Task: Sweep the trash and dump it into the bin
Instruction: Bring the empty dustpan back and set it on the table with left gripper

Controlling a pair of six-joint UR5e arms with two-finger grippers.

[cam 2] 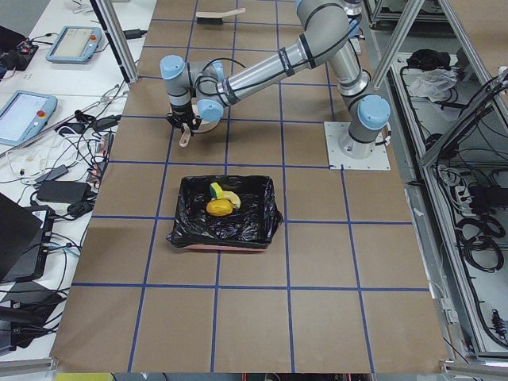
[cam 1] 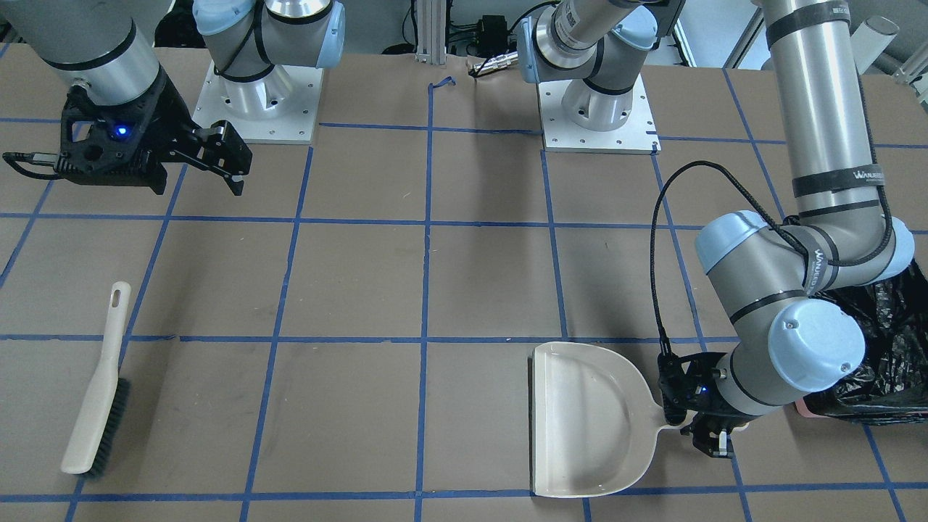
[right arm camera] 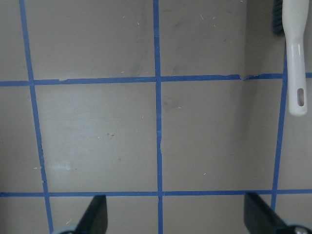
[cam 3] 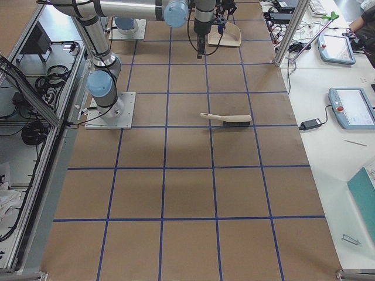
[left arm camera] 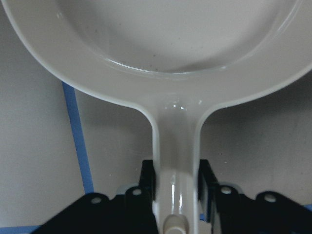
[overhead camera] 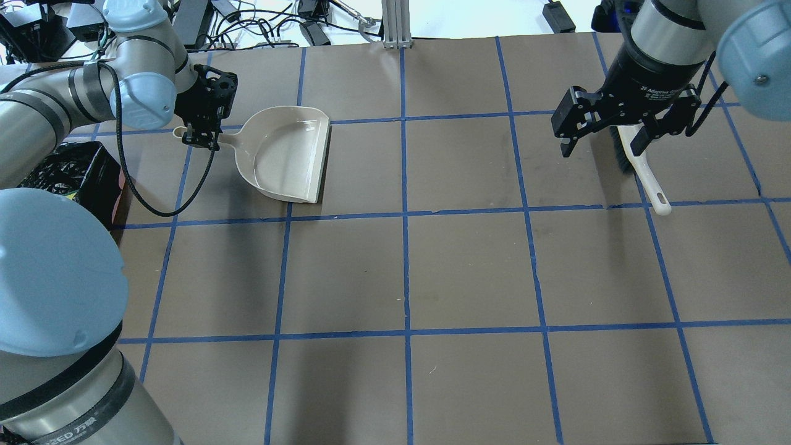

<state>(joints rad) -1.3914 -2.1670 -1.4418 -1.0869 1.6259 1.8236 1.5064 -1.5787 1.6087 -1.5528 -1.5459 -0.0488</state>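
The trash lies in the black-bagged bin (cam 2: pixel 226 234): a golden-brown bun (cam 2: pixel 219 207), a yellow wedge (cam 2: pixel 215 189) and a pale stick (cam 2: pixel 230 195) beside them. The bin also shows in the front view (cam 1: pixel 888 326) and the overhead view (overhead camera: pixel 80 173). The beige dustpan (overhead camera: pixel 284 154) is held empty just above the table. My left gripper (overhead camera: pixel 199 131) is shut on the dustpan's handle (left arm camera: pixel 175 161). My right gripper (overhead camera: pixel 602 147) is open and empty, held above the table, next to the brush (overhead camera: pixel 646 170).
The brush (cam 1: pixel 98 391) lies flat on the brown paper, bristles sideways; its handle end shows in the right wrist view (right arm camera: pixel 296 63). Blue tape lines grid the table. The arm bases (cam 1: pixel 257 94) stand at the robot's edge.
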